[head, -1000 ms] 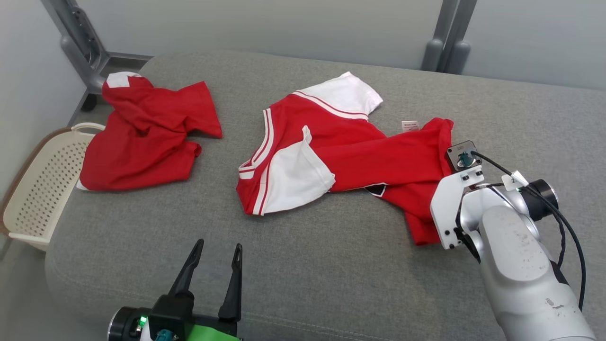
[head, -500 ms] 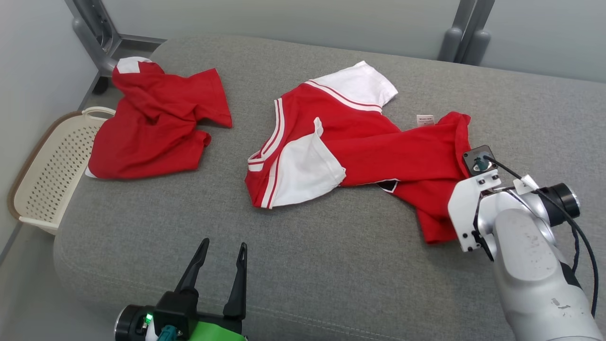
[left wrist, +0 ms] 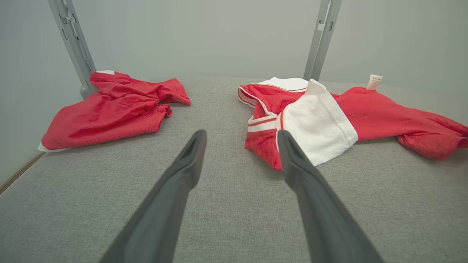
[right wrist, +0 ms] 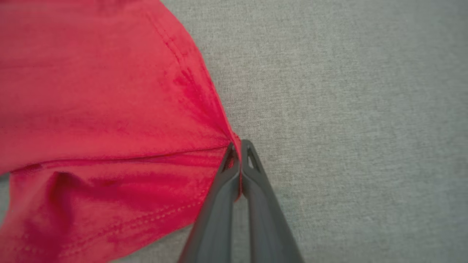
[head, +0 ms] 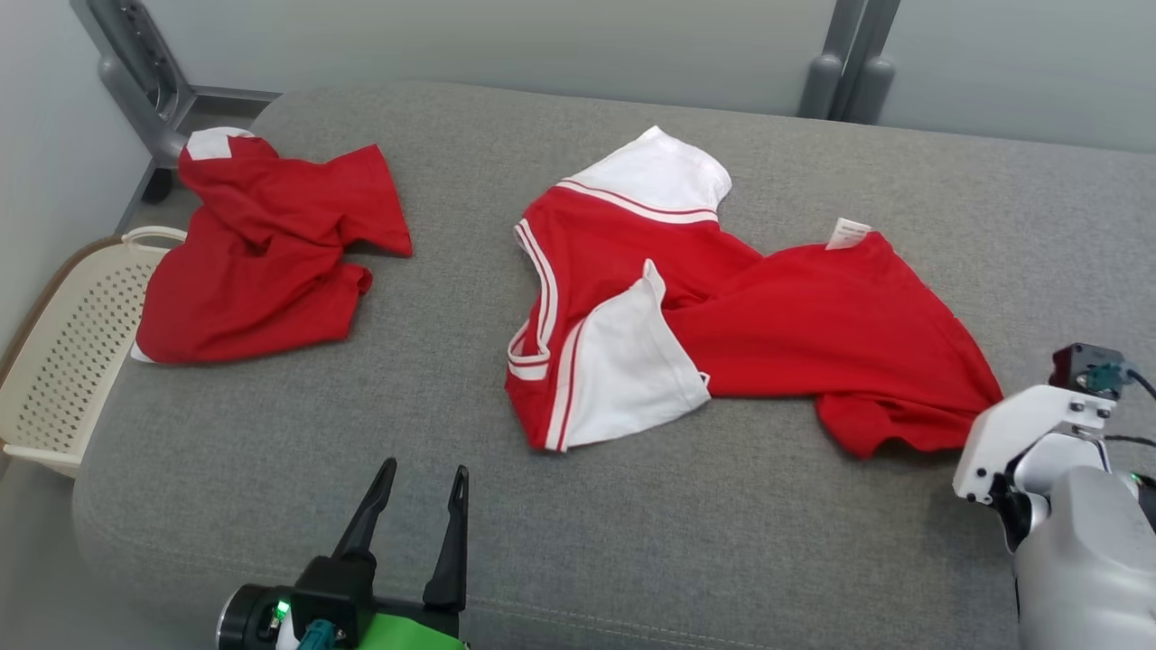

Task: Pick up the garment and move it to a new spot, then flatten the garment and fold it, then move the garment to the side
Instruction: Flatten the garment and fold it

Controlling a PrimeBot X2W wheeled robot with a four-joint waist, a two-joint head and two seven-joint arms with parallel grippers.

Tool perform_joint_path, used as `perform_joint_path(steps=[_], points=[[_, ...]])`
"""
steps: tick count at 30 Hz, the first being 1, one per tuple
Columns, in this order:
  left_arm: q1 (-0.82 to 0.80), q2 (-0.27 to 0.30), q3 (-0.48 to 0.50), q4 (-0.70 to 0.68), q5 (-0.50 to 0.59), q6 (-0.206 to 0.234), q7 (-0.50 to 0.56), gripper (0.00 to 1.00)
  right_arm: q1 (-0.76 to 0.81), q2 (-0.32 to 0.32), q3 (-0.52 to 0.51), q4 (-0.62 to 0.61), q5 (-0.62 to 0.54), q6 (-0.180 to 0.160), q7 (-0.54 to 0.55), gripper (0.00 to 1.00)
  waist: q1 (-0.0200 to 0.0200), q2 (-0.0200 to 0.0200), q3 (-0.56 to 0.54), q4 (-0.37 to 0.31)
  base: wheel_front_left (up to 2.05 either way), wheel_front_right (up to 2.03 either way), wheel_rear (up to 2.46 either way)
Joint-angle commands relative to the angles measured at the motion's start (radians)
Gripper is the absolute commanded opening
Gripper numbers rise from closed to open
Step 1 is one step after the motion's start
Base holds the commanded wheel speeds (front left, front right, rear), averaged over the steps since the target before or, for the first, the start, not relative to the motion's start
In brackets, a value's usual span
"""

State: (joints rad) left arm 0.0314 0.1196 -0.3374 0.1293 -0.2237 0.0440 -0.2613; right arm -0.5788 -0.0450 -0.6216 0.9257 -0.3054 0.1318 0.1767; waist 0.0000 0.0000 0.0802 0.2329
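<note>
Shirt [head: 768, 316]: red and white, soft, light, limp; lay rumpled on the cushion [head: 722, 542]. My right tool [right wrist: 239, 145] pinched its hem corner, a fair hold; my left tool [head: 424, 467] stood spread, empty.

Garment [right wrist: 91, 91] partly outside right wrist view

place: looking like a rigged test room staging laundry work | grey padded bench [head: 632, 542] spreading across centre | bare pale wall [head: 497, 36] running along top | metal frame posts [head: 135, 99] standing upper left, upper right | perforated basket [head: 63, 361] sitting left edge | red garment [head: 768, 325] lying centre
</note>
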Motion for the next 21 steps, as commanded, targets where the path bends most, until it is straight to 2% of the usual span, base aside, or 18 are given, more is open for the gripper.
perform_joint_path(steps=[1,7,8,9,15,21], points=[[-0.001,0.010,-0.002,-0.001,0.000,0.000,-0.004,1.00,-0.003,-0.010,-0.043,0.016,0.001,-0.002,-0.017,0.00,0.0000,0.0000,-0.007,-0.012,0.00,0.00,0.00],[0.013,0.018,-0.002,-0.007,-0.003,0.006,0.005,1.00,0.006,-0.009,-0.221,0.116,-0.080,-0.002,-0.057,0.00,0.0000,0.0000,-0.028,-0.042,0.00,0.00,0.00],[0.015,0.020,-0.004,-0.009,-0.004,0.006,0.008,1.00,0.008,-0.009,-0.240,0.127,-0.096,-0.003,-0.060,0.16,0.0000,0.0000,-0.030,-0.046,0.00,0.00,0.00],[0.016,0.022,-0.005,-0.010,-0.004,0.005,0.011,1.00,0.006,-0.009,-0.259,0.139,-0.108,-0.003,-0.066,0.98,0.0000,0.0000,-0.032,-0.049,0.00,0.00,0.00],[0.026,0.036,-0.007,-0.016,-0.003,0.012,0.018,1.00,-0.011,-0.004,-0.313,0.200,-0.149,-0.002,-0.157,1.00,0.0000,0.0000,-0.053,-0.063,0.00,0.00,0.00],[0.048,0.048,-0.003,-0.020,-0.006,0.026,0.023,1.00,-0.058,-0.009,-0.278,0.307,-0.053,-0.001,-0.355,1.00,0.0000,0.0000,-0.089,-0.076,0.00,0.00,0.00]])
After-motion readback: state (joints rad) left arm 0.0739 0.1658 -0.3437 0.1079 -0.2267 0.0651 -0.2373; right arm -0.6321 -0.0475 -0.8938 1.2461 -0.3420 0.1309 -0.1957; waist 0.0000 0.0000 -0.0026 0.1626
